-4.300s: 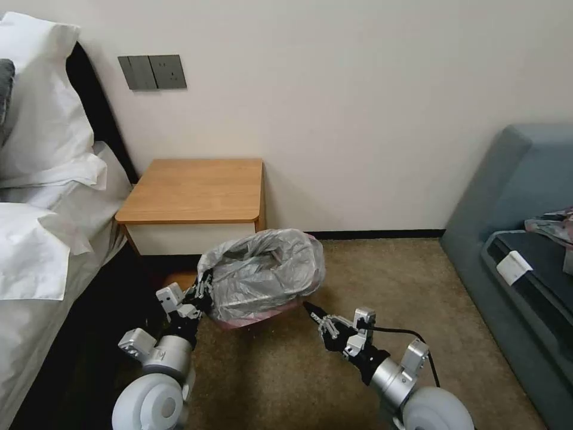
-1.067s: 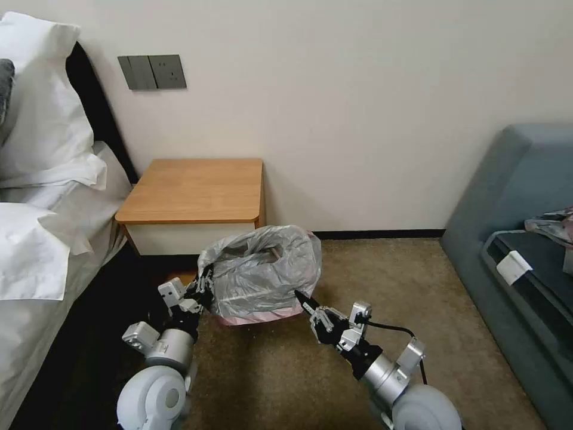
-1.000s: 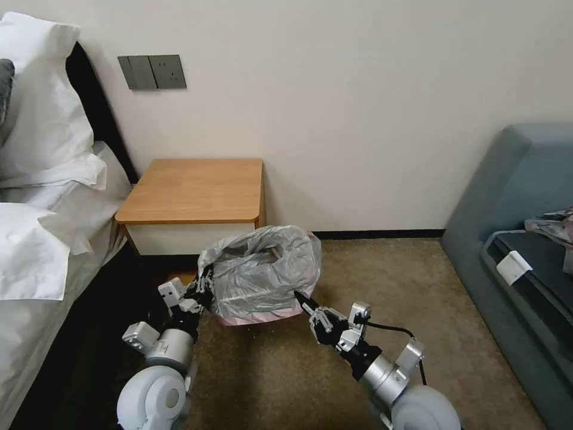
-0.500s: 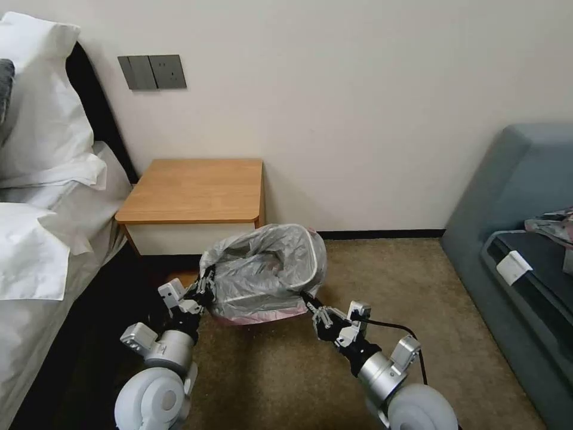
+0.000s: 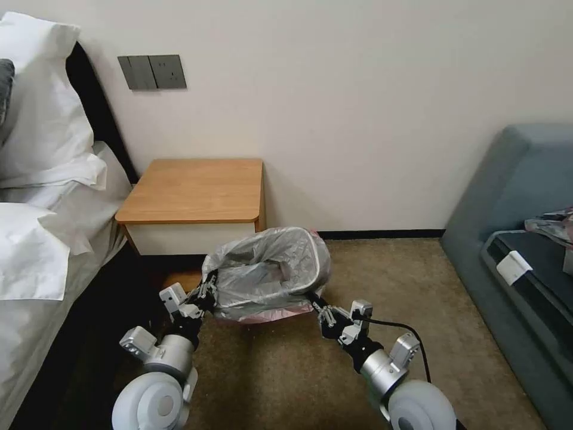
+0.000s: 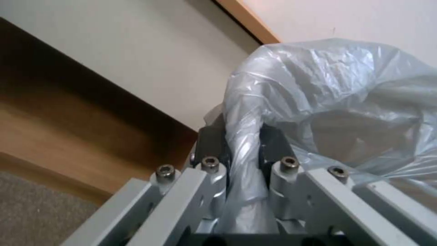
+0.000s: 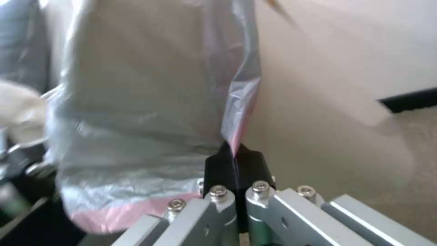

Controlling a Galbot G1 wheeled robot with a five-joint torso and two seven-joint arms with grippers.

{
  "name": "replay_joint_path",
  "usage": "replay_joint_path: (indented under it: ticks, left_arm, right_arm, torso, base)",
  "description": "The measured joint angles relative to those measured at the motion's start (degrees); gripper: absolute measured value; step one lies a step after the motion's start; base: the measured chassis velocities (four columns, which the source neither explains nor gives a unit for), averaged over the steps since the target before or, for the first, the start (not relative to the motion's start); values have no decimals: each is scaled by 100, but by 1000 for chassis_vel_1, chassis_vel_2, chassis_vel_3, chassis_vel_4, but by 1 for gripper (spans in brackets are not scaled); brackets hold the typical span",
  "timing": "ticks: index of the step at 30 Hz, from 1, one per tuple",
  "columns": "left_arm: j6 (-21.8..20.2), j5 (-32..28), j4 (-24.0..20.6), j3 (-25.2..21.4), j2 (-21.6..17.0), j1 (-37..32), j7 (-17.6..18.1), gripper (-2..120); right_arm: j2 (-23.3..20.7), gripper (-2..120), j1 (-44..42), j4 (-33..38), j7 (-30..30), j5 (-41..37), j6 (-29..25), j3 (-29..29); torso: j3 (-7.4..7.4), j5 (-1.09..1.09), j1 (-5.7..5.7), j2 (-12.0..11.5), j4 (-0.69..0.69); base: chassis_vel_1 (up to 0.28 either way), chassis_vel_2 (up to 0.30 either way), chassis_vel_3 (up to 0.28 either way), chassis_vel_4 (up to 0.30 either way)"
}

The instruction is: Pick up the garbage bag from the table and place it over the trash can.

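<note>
**Bag stretched over the bin, both hands clamped on its film**

Your thin, wrinkly, translucent grey garbage bag with a pink rim [image 5: 268,272] is draped over the small beige plastic trash can [image 5: 313,249], whose rolled rim shows through the film. The bin stands on the brown carpet [image 5: 382,280], just in front of the small wooden nightstand [image 5: 194,191] with its bare orange-brown tabletop and white drawer front.

Your left hand [image 5: 206,292] is closed on a bunched fold of film at the bin's left side; your right hand [image 5: 313,300] is pinched together on the pink edge at its near right corner.

To your left, a bed with white linen and pillows [image 5: 42,197] sits close beside the nightstand. Well off to the right, a grey-blue upholstered sofa [image 5: 513,197] carries a crumpled grey and pink plastic bag. A grey switch and socket plate [image 5: 152,71] is on the cream wall.
</note>
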State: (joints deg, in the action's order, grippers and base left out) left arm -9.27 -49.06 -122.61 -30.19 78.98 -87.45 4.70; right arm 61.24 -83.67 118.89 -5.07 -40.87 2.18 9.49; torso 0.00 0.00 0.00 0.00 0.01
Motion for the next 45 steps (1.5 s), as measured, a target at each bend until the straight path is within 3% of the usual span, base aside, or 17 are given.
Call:
replay_joint_path:
  ticks: [8, 17, 22, 27, 35, 37, 41, 45]
  left_arm:
    - [-109, -196, 103, -69, -64, 179, 68, 6]
    - [-138, -347, 192, -99, -83, 298, 106, 6]
    - [-156, -409, 266, -121, -100, 317, 107, 6]
    - [-207, -508, 412, -145, -117, 319, 98, 6]
    - [-283, -746, 443, -152, -118, 284, 4, 6]
    - [-321, -851, 428, -155, -119, 254, -41, 6]
    - [-329, -967, 420, -166, -118, 191, -75, 6]
    - [-330, -991, 420, -170, -114, 141, -85, 6]
  right_arm:
    - [-440, 26, -625, 100, -1206, 806, -384, 349]
    - [-496, 60, -838, -99, -1341, 1146, -774, 720]
    - [-320, 75, -784, -39, -1340, 869, -822, 902]
    - [-100, 96, -640, 373, -1104, -356, -672, 981]
    - [90, 100, -272, 849, -714, -1693, -398, 887]
    - [272, 100, -53, 878, -216, -2108, -321, 795]
    - [631, 100, 135, 703, 197, -2340, -226, 701]
    - [932, 100, 159, 558, 206, -2368, -131, 653]
  torso:
    - [0, 0, 0, 0, -1]
    - [0, 0, 0, 0, -1]
    - [0, 0, 0, 0, -1]
    - [0, -1, 0, 0, 0]
    - [0, -1, 0, 0, -1]
    - [0, -1, 0, 0, 0]
    - [0, -1, 0, 0, 0]
    - [0, -1, 0, 0, 0]
  base:
    - [0, 0, 0, 0]
    - [0, 0, 0, 0]
    - [0, 0, 0, 0]
    - [0, 0, 0, 0]
    - [0, 0, 0, 0]
    - [0, 0, 0, 0]
    - [0, 0, 0, 0]
    - [0, 0, 0, 0]
